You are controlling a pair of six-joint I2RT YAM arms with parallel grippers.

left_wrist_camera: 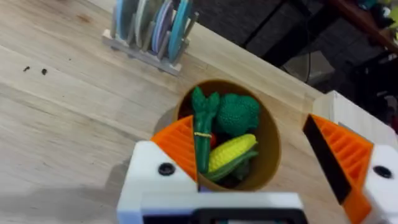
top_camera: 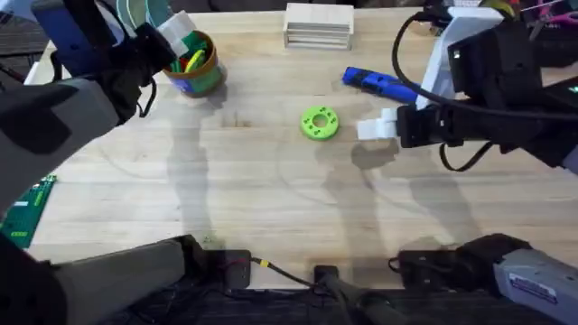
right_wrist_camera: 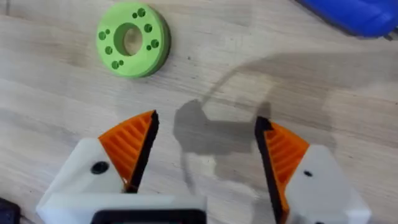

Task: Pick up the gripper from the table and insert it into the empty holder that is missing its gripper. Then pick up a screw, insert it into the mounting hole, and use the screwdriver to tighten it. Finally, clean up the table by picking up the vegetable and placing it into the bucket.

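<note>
My left gripper point(top_camera: 183, 43) hangs open over the bucket point(top_camera: 206, 78) at the far left of the table point(top_camera: 271, 199). In the left wrist view, the thin green vegetable point(left_wrist_camera: 200, 134) lies inside the bucket point(left_wrist_camera: 272, 140) among broccoli and corn, beside one orange pad point(left_wrist_camera: 179, 142). My right gripper point(top_camera: 372, 129) is open just above the table, right of centre, with nothing between its orange ribbed pads point(right_wrist_camera: 130, 140); both white holders point(right_wrist_camera: 81, 168) carry a pad. The blue screwdriver point(top_camera: 375, 81) lies behind it. The screw is out of view.
A green round disc with holes point(top_camera: 319, 122) lies at the table's middle, left of my right gripper. A wooden block point(top_camera: 318, 25) stands at the far edge. A rack of plates point(left_wrist_camera: 152, 28) sits behind the bucket. A green circuit board point(top_camera: 27, 209) lies at the left edge.
</note>
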